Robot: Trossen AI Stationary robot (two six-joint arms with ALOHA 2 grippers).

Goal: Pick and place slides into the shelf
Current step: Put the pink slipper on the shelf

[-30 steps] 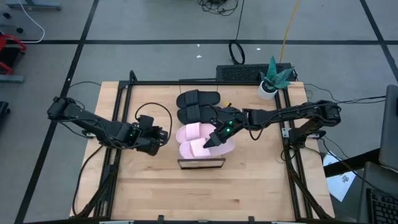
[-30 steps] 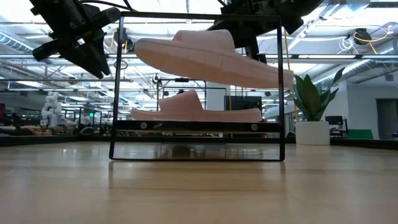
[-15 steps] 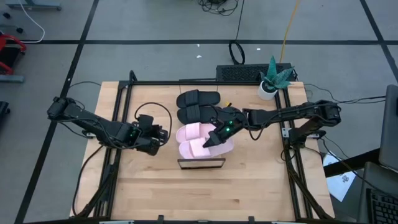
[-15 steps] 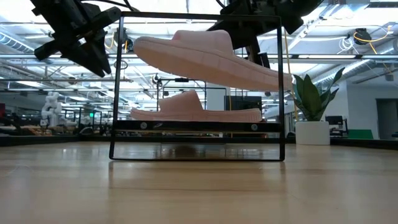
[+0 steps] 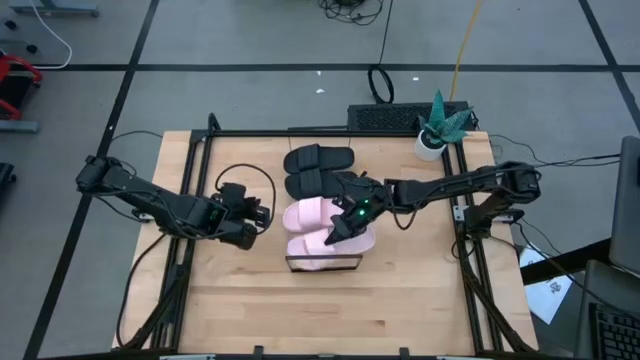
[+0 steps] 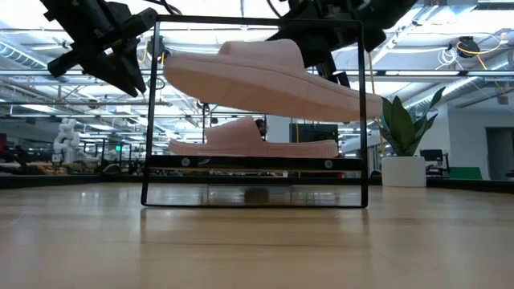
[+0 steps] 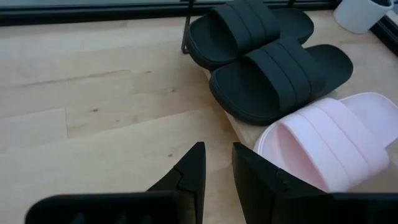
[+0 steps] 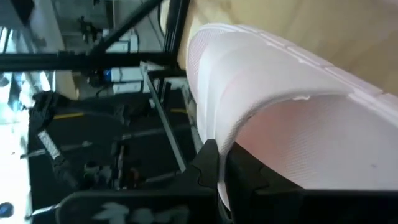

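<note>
My right gripper [image 5: 338, 232] is shut on a pale pink slide [image 5: 318, 247], held in the air over the near end of the light-wood shelf [image 7: 244, 128], inside its black frame [image 6: 149, 120]. The second pink slide [image 5: 308, 212] rests sole-down on the shelf, below the held one in the low view [image 6: 241, 141]. Two black slides [image 5: 319, 158] [image 5: 316, 183] lie sole-down at the shelf's far end. My left gripper [image 5: 264, 218] hovers left of the shelf, slightly open and empty. My right gripper holds the pink slide by its wide strap [image 8: 249, 124], at the strap's edge, one finger [image 8: 207, 163] outside and the other under the strap. It comes slanting from the table's right and far side. The slide [image 6: 265, 76] hangs clear, tilted down toward the right in the low view.
A potted plant [image 5: 434, 128] stands at the table's far right corner. Black rails [image 5: 196, 190] run along the table's left and right sides. Bare wood tabletop [image 5: 330, 310] lies near of the shelf frame.
My right gripper has carried the pink slide a little toward the table's near edge, over the shelf's framed end. The slide stays clear in the air and still tilted.
</note>
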